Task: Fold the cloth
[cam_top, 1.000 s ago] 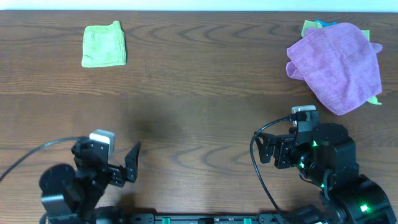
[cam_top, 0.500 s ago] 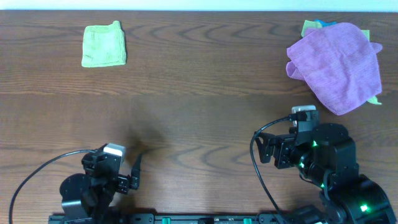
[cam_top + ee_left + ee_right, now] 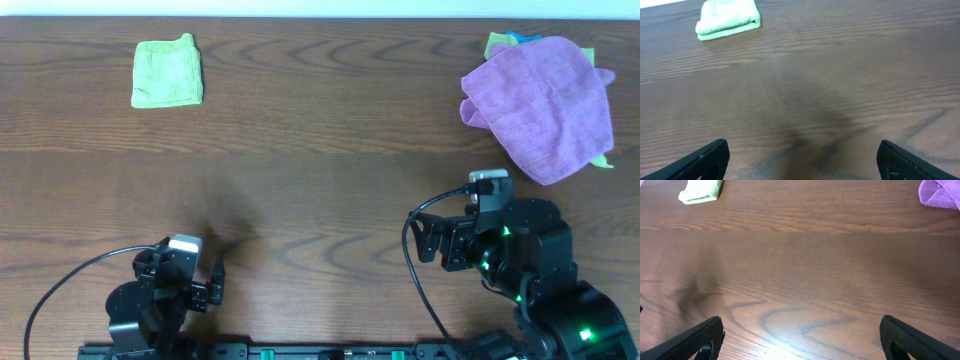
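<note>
The cloth (image 3: pixel 167 73) lies as a small lime-green pad, seemingly doubled over, at the upper left of the overhead frame, flat on the table (image 3: pixel 320 170) and well apart from both arms. The left fingers (image 3: pixel 707 159), at the lower left, are spread wide with only bare wood between them, and the right fingers (image 3: pixel 700 337), at the lower right, stand just as wide and hold nothing. A larger purple cloth (image 3: pixel 540 105) sits bunched at the upper right.
</note>
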Robot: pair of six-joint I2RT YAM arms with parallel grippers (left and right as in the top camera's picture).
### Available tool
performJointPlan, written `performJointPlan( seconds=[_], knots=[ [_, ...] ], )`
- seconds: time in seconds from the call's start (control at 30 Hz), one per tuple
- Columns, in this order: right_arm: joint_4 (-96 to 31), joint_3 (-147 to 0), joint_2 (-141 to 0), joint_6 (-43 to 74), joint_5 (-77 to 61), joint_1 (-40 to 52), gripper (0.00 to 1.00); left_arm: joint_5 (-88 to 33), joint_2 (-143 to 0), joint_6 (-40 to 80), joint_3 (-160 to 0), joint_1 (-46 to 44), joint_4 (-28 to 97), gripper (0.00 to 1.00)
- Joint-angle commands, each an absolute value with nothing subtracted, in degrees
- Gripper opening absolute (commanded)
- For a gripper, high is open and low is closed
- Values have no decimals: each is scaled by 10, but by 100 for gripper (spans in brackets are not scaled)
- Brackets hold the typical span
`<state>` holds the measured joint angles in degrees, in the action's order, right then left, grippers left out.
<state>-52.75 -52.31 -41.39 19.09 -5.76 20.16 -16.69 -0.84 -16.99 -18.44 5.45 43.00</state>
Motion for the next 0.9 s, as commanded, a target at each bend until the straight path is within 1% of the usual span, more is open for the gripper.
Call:
performJointPlan(
  seconds=[0.0,0.37,0.87],
  knots=[
    [-528,-522,-413,199,-58,197,99,-156,-2,-176,-184,52,426,95],
    [-528,-522,-413,199,-58,197,99,-96,-2,-100,-184,52,427,95],
    [-528,-522,-413,199,-58,197,99,-86,-2,-55,-184,52,451,95]
  ],
)
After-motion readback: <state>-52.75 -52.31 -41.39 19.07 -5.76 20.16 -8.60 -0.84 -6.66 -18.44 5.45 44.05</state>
